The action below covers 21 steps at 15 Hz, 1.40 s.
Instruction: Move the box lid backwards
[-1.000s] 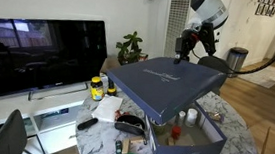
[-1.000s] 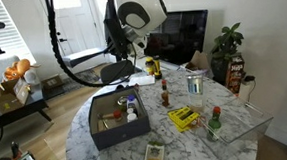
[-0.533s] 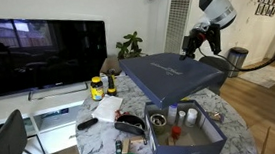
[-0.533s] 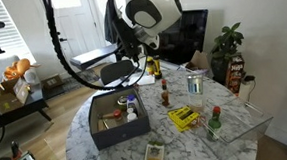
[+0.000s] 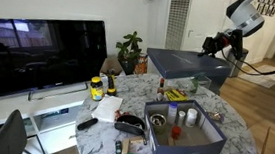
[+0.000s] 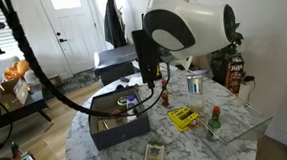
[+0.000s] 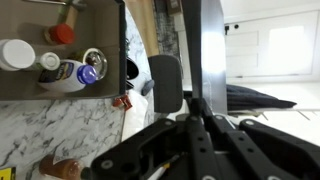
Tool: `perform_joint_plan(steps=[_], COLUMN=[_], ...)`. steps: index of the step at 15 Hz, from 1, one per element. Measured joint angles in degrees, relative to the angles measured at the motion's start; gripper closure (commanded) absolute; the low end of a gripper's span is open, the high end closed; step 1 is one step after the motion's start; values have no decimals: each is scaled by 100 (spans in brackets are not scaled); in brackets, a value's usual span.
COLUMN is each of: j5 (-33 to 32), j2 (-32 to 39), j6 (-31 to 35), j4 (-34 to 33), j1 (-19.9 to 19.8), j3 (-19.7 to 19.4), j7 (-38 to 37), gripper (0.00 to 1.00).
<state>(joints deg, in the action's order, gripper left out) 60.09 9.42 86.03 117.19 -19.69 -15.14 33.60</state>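
Note:
The slate-blue box lid (image 5: 182, 63) hangs in the air above the far side of the round marble table (image 5: 236, 124), roughly level. My gripper (image 5: 219, 45) is shut on its far edge. In an exterior view the lid (image 6: 115, 62) shows behind my arm. In the wrist view the lid's edge (image 7: 211, 45) runs upward between my fingers, with one pad (image 7: 165, 84) beside it. The open box base (image 5: 183, 132) with small bottles sits on the table near the front; it also shows in an exterior view (image 6: 114, 124) and the wrist view (image 7: 60, 88).
A TV (image 5: 41, 57) stands on a low stand beside the table. A plant (image 5: 131, 49) is behind it. Sauce bottles (image 6: 162, 92), a glass jar (image 6: 194, 85), a yellow packet (image 6: 185, 117) and other small items lie around the base.
The lid has moved off from above the box base, away from the TV towards the far side of the table, held in my gripper. The base's inside now shows fully.

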Motion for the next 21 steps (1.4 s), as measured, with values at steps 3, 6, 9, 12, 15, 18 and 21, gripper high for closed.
perform_joint_plan(steps=[3,6,9,12,15,18,21], j5=[1100,2279,3282,3990,4509,4569,4834], j2=[-262,-495,-467,-335,-264,-261,-215], j6=[650,2098,3627,4698,5123,5111,5540], j4=[382,560,433,241,178,178,99], j1=[207,763,1250,1435,1370,1300,1355], j3=[150,584,944,1028,924,862,886], j7=[-112,-97,-82,-82,-98,-120,-70], gripper=[99,99,99,99,96,99,99])
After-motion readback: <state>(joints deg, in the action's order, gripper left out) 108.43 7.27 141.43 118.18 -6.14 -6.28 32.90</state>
